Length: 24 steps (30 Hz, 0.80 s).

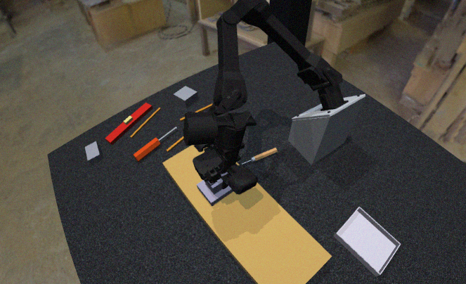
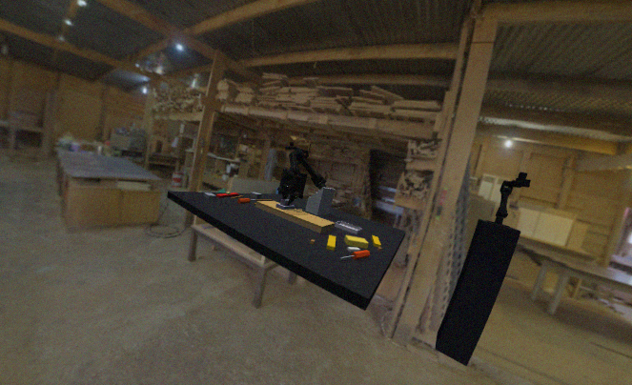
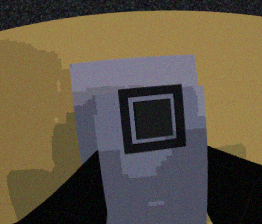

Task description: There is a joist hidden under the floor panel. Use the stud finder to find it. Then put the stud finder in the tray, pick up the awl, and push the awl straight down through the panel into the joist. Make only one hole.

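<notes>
Claw [image 1: 224, 176] [image 3: 154, 192] clamped on stud finder [image 1: 213, 192] [image 3: 142, 175] | fingertips hidden in top view | finder's lower end cut off in wrist view

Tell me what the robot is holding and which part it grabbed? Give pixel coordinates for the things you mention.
The gripper [image 1: 223, 178] [image 3: 154, 200] holds the stud finder [image 1: 213, 194] [image 3: 147, 72] by the raised block on top of its flat base, one finger on each side.

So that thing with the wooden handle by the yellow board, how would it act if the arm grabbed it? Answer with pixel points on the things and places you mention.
The awl [image 1: 264, 154] would probably stay stiff, given its straight handle and thin metal shank. It looks slim, so likely light. Lying on its side, it might roll or swivel if nudged off-centre.
</notes>
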### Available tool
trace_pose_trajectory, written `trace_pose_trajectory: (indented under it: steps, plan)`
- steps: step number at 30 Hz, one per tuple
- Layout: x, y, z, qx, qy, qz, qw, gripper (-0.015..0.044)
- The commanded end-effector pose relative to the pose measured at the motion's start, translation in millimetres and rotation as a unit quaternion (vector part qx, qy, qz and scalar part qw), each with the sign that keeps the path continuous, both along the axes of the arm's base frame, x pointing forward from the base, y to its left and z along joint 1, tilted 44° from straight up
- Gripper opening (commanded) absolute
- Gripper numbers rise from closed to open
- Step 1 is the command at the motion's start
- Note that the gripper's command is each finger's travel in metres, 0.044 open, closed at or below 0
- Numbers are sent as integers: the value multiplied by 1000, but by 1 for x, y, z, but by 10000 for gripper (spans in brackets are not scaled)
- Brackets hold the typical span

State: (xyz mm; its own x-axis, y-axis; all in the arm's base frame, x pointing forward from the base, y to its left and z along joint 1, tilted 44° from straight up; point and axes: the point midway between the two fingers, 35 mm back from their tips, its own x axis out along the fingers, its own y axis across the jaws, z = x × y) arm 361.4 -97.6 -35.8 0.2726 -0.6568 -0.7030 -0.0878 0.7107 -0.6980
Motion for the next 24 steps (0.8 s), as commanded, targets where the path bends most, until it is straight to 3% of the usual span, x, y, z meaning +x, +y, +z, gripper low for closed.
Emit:
trace_pose_trajectory:
  steps: [1, 24]
  plan:
    - [-3, 11, -12, 1, 1, -1, 1000, 0]
    - [-10, 66, -66, 3, 1, -1, 1000, 0]
